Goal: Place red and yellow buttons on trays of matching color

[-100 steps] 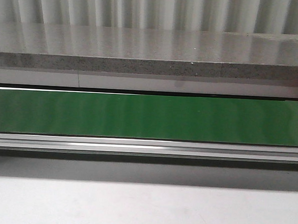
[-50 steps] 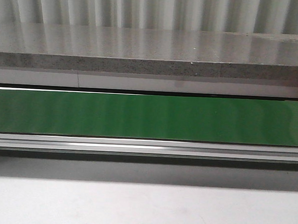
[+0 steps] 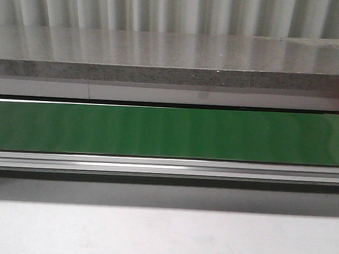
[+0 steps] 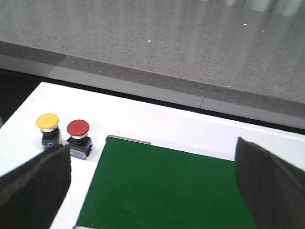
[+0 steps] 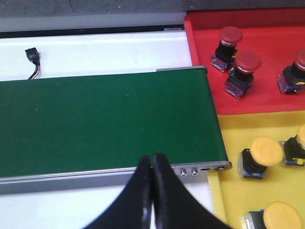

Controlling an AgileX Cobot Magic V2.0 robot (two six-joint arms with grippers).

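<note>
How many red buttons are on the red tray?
3. Two red buttons stand side by side near the red tray's left edge; a third is cut off at the picture's edge. More may be hidden beyond it.

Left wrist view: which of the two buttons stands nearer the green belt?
The red button; the yellow button stands beside it, farther from the green belt.

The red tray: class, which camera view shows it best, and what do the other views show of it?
The right wrist view. There the red tray is seen from above, holding three red buttons, next to the yellow tray. The front view shows at most a red sliver at its right edge; the left wrist view shows none of it.
</note>
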